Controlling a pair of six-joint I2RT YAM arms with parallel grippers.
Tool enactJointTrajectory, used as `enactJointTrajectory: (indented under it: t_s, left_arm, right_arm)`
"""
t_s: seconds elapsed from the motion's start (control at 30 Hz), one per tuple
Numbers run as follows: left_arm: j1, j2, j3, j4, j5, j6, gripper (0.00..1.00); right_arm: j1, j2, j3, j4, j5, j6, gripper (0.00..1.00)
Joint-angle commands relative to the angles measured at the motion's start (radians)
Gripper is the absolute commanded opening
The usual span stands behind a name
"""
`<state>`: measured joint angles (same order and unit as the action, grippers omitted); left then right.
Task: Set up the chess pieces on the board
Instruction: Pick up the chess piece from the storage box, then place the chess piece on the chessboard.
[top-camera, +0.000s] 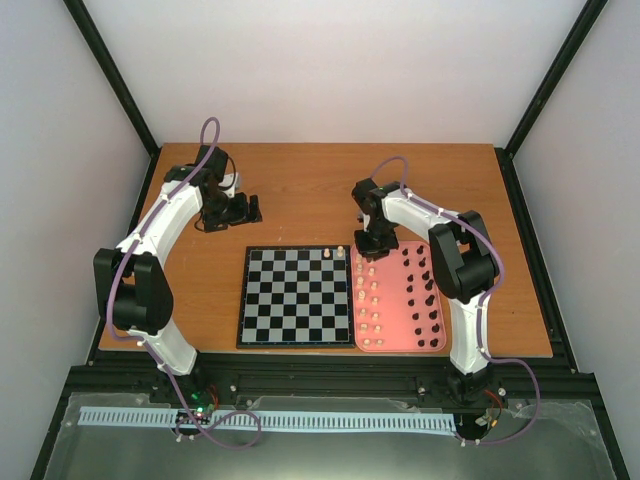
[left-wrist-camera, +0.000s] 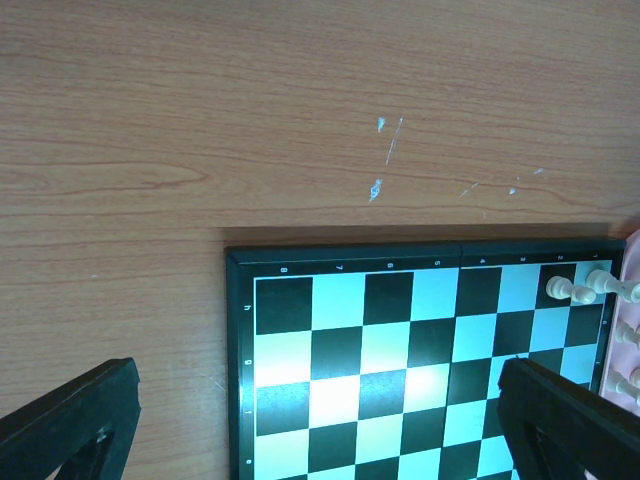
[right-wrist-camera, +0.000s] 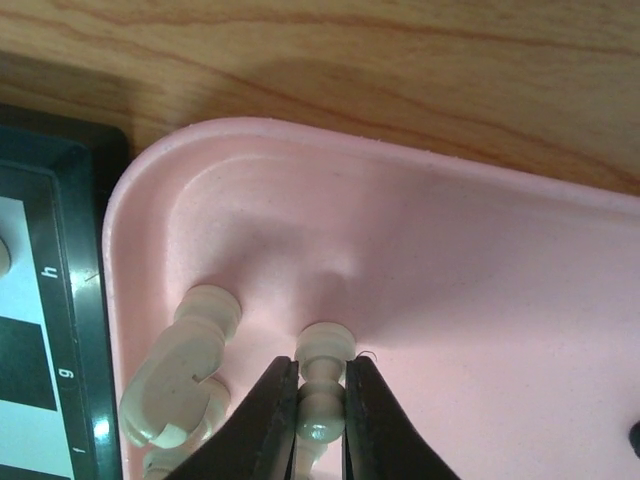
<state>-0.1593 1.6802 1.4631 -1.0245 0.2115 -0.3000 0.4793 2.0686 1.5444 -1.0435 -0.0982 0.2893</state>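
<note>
The chessboard lies at the table's middle, with two cream pieces on its far right corner squares; they also show in the left wrist view. Cream pieces and black pieces stand in rows on the pink tray. My right gripper is at the tray's far left corner, shut on a cream pawn whose base touches the tray floor. A cream knight stands just left of it. My left gripper is open and empty above bare wood, far-left of the board.
The pink tray lies against the board's right edge. Bare wooden table stretches behind the board. Black frame posts stand at the table's far corners and grey walls enclose the sides.
</note>
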Motion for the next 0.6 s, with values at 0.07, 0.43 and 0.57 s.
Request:
enactJointTrajectory:
  t_s: [0.07, 0.43, 0.57]
  left_arm:
    - [-0.004, 0.001, -0.001, 0.012, 0.006, -0.017, 1.00]
    - [-0.003, -0.006, 0.003, 0.012, 0.006, -0.017, 1.00]
    - [-0.004, -0.011, -0.003, 0.013, 0.007, -0.018, 1.00]
  right_arm:
    - [0.002, -0.029, 0.012, -0.015, 0.026, 0.005, 0.09]
    - [0.090, -0.034, 0.330, -0.208, 0.113, 0.006, 0.06]
    - [0.162, 0.014, 0.447, -0.263, 0.085, 0.010, 0.06]
